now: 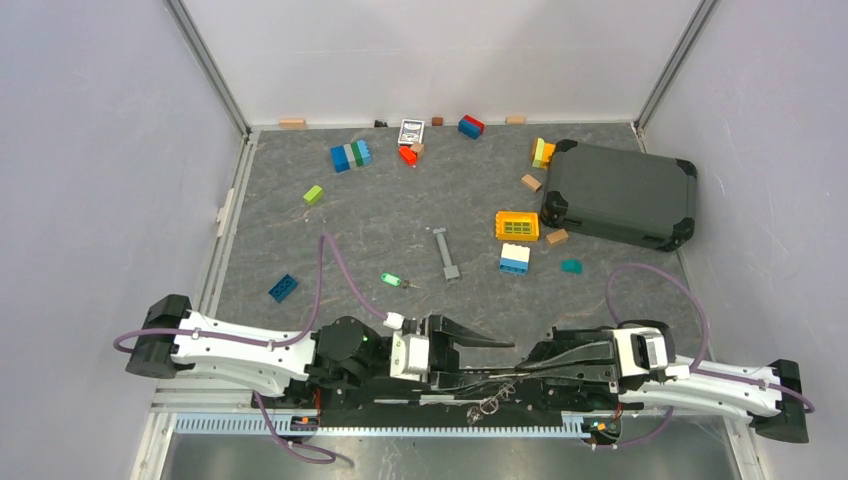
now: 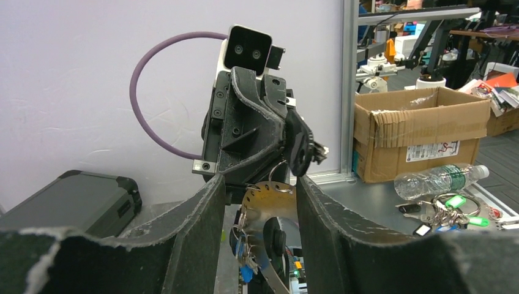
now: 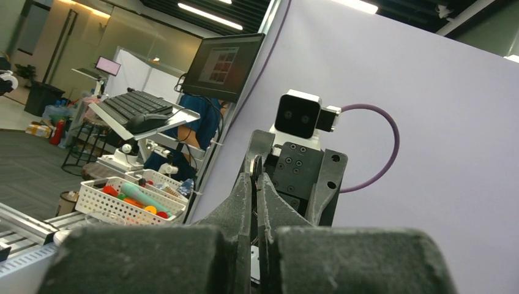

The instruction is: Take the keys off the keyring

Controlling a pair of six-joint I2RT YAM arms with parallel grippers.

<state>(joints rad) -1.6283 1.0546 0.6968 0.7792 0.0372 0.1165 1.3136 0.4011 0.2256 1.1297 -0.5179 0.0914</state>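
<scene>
We take the grey bar (image 1: 447, 254) as our marker. Nearward of it, over the table's near rail (image 1: 400, 425), two claws meet tip to tip. The right claw (image 3: 256, 180) is clenched on the one keyring (image 1: 487, 404). Its keys (image 2: 240, 245) hang bunched, too tangled to count. The left claw (image 2: 260, 184) straddles a flat metal tag (image 2: 266, 199), and we cannot tell whether it grips. One green-headed key (image 1: 392, 280) lies just left of the bar, with bare mat (image 1: 300, 240) beyond.

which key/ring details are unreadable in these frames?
- Number of keys on keyring: tiny in top view; in left wrist view, the bunch between the left gripper fingers is too tangled to count.
- What right gripper pinches: right wrist view, its own fingers hide it.
</scene>
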